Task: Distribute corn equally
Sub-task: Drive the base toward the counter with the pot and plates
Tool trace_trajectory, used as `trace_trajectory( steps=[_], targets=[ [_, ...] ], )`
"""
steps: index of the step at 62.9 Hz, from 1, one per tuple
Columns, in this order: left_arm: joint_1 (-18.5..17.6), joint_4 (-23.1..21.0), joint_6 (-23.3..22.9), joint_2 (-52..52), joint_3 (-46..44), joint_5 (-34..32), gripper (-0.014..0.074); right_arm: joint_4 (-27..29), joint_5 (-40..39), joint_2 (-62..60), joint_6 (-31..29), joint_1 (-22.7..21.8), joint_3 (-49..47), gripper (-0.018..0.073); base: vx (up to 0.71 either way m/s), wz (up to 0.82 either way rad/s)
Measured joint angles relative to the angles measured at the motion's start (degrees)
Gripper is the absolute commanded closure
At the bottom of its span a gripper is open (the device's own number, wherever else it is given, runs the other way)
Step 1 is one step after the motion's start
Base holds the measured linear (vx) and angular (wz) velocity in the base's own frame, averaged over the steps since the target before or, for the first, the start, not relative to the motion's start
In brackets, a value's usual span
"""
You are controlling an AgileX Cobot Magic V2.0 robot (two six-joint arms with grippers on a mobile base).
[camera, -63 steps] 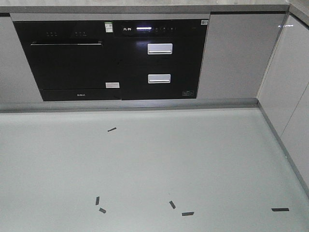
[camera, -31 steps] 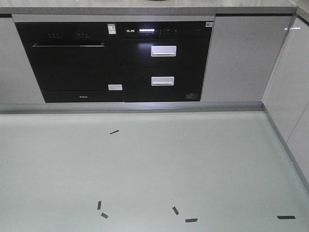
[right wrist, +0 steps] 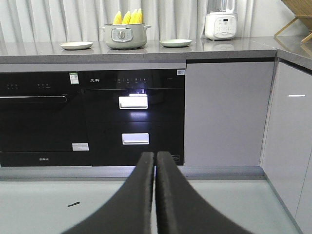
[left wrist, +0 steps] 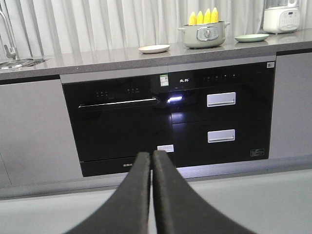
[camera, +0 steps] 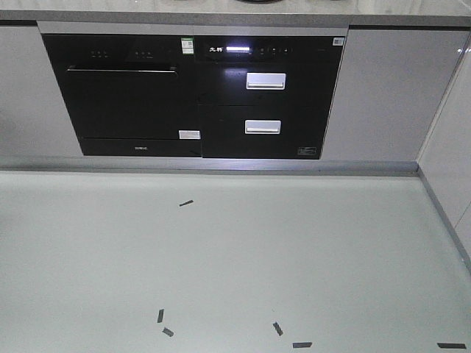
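Plainly, left gripper (left wrist: 151, 157) was closed tight, empty; right gripper (right wrist: 155, 157) likewise. Corn (left wrist: 204, 16) stood tips-up in pot (left wrist: 204, 35) on counter (left wrist: 97, 61), well ahead, between white plate (left wrist: 154, 48) and green plate (left wrist: 251, 37). Best seemed: bring base square to pot, then open jaws.
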Motion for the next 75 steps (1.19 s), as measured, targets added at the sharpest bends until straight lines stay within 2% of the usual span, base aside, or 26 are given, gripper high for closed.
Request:
trace_trajectory(
  steps=[75],
  targets=[
    [0.0, 0.0, 0.0, 0.0, 0.0, 0.0, 0.0603, 0.0, 0.0, 0.0, 0.0, 0.0, 0.0, 0.0566, 0.1, 0.01]
  ],
)
